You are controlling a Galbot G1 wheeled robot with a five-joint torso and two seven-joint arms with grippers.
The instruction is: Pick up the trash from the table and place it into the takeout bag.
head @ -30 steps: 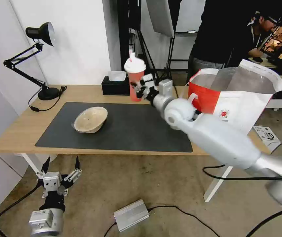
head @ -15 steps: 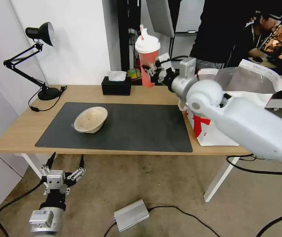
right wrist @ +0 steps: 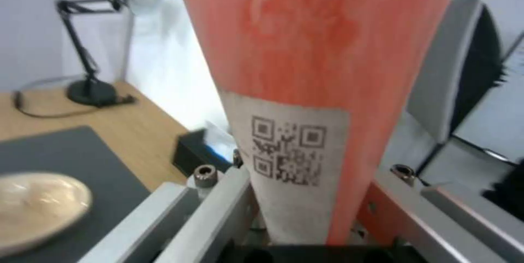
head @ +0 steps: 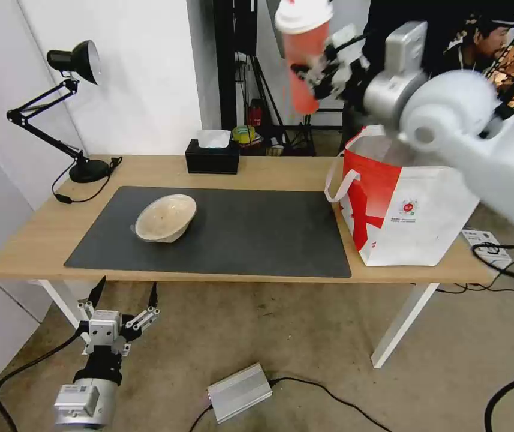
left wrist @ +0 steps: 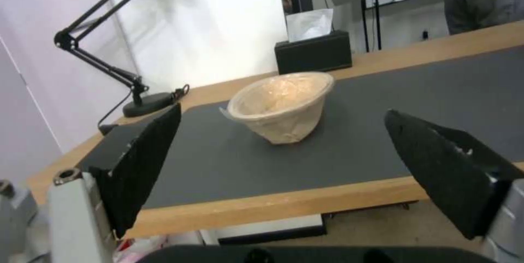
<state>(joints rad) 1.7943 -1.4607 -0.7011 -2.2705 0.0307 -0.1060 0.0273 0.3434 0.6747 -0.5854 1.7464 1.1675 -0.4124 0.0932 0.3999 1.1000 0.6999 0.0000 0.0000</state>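
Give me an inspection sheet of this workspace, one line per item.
Surface: light-wood table with dark grey mat.
Job's things: red drink cup held high in the air, beside and above the takeout bag; the bag stands open on the table's right end; beige paper bowl tilted on the mat.
Clutter: black tissue box, desk lamp.
Grippers: right tool clamps the cup; left tool open, before the table's front edge.
Cables: black cables and a silver box on the floor.
Surroundings: white wall, stands, a person behind.

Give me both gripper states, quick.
Left gripper: open, empty, in front of the table edge.
Right gripper: shut on the red drink cup, held high.
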